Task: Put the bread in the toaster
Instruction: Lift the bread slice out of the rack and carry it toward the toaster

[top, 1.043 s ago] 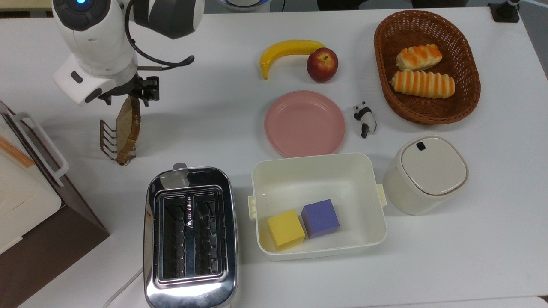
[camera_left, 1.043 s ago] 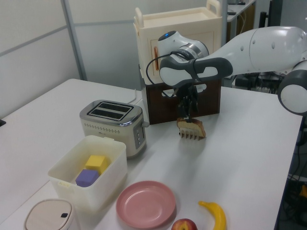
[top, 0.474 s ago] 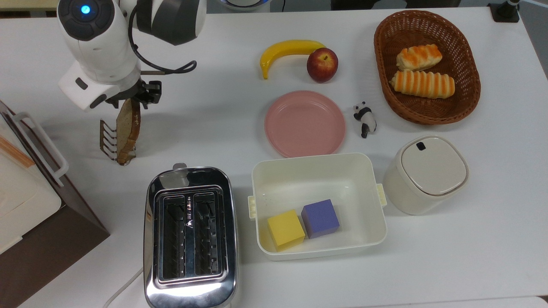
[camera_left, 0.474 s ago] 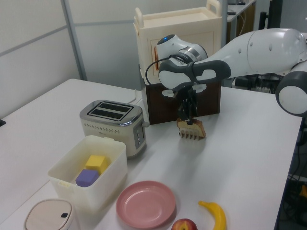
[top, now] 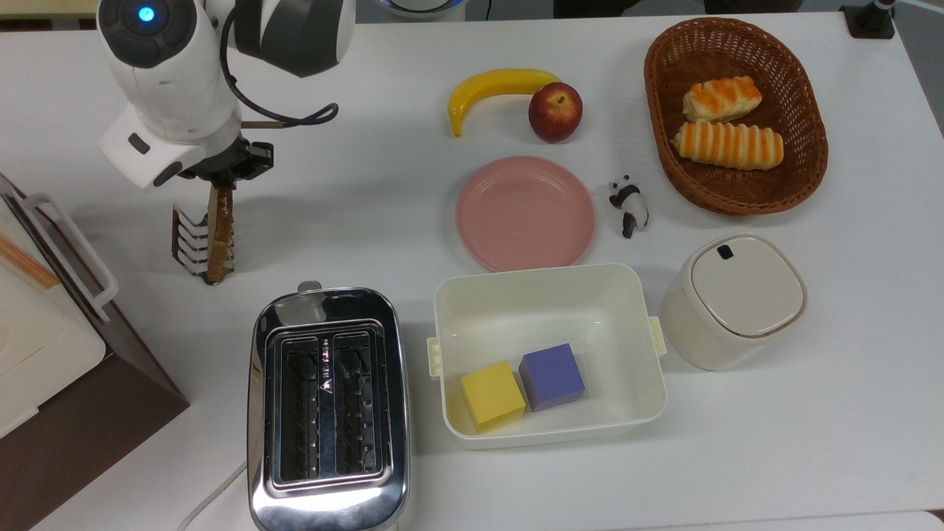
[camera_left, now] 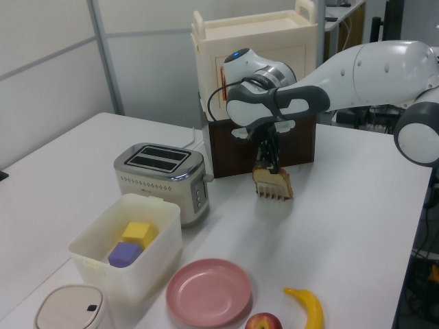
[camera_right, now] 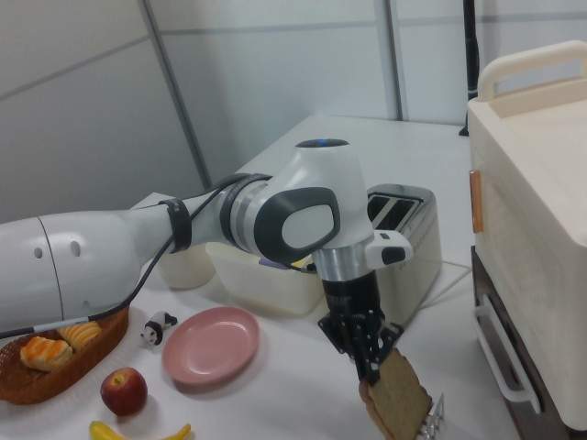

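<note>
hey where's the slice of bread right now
In the top view's left, the bread stands on edge in a small wire rack, under the gripper, above the toaster.

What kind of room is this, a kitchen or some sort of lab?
Probably a lab or office staged as a kitchen: a robot arm works at a plain white table holding a toaster, a pink plate and a toy panda, with partition walls behind.
</note>
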